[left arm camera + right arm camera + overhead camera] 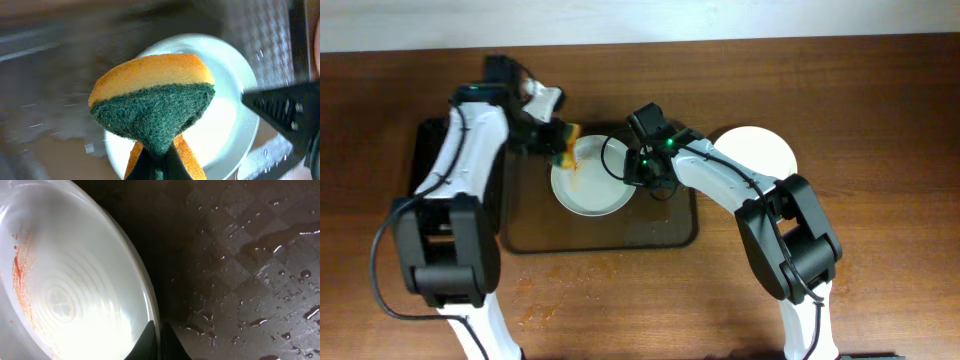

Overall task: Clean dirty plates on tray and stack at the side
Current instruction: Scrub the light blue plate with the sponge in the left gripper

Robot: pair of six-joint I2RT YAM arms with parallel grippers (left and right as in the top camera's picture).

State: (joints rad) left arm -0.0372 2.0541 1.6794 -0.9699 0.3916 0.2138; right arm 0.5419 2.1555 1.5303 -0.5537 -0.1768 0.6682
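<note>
The brown wooden table [820, 80] had a smooth grained top. On it lay the dark brown rectangular tray [660, 230] with rounded corners; the right wrist view showed its surface [250, 255] embossed in a checkered weave and beaded with water drops. A narrow black tray [425, 160] sat at its 9 o'clock, mostly under the left arm.

A shallow round white plate [595, 190] rested inside the brown tray, toward the tray's 10 o'clock. It was glossy, with faint concentric rings in the well [75, 280]. A second white plate [760, 150], round and with no marks to be seen, lay on the bare table at the tray's 2 o'clock, apart from it.

A yellow sponge with a coarse green scouring face [155, 105] was squeezed into a wedge. Seen from overhead it was at the first plate's 11 o'clock rim [566, 148].

The left gripper [159, 162] was clamped on the sponge from above. The right gripper [157, 340] pinched the first plate's rim at the plate's 3 o'clock, one finger on each side of the edge.

Thin orange-red sauce streaks [20, 265] marked the plate's inner slope opposite that grip
</note>
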